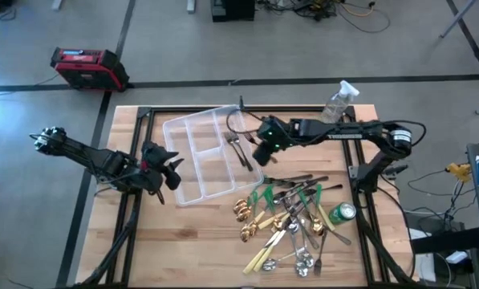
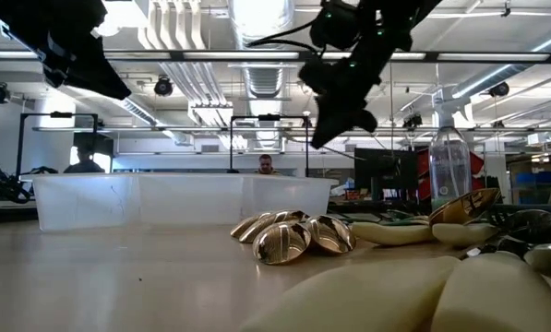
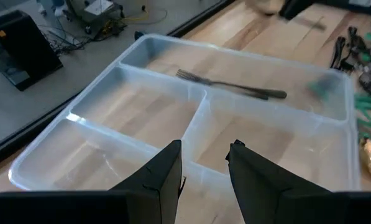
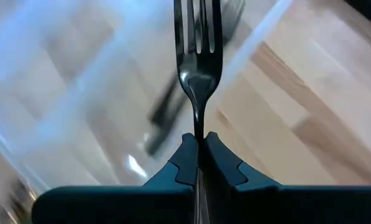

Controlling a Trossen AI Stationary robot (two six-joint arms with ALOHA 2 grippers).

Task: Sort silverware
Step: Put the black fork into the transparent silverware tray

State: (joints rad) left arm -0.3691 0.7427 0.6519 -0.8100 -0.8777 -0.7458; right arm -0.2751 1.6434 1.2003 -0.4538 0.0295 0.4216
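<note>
right gripper [image 4: 199, 152]: fingers clenched on the neck of one dark metal fork [image 4: 197, 43], tines pointing away from the wrist; hangs above the right edge of the tray, over a long compartment
left gripper [image 3: 204, 165]: fingers released, parted, nothing between them; sits at the left edge of the tray, aimed across it
tray: one clear plastic divided tray [image 1: 192, 128] on the wooden table [image 1: 183, 241]; four compartments seen in the left wrist view, two long and two smaller
in tray: two dark forks [image 3: 229, 84] lying flat in one long compartment; the three other compartments show only bare plastic
unsorted silverware pile [image 1: 291, 221]: on the table right of the tray, pieces overlapping; count only rough
gold spoons [image 1: 245, 213]: about four bowls, clustered at the pile's left side, near the tray's corner
green-handled pieces [image 1: 263, 197]: at least three, mid pile
cream-yellow-handled knives [image 1: 263, 255]: about two, at the pile's front edge
shiny silver spoons [image 1: 303, 257]: at least three, front of pile
dark pieces in pile: several, exact number unclear
green can [image 1: 342, 212]: one, lying at the pile's right side
clear spray bottle [image 1: 337, 103]: one, upright near the table's far right corner
red and black case [image 1: 87, 67]: one, on the floor beyond the table
</note>
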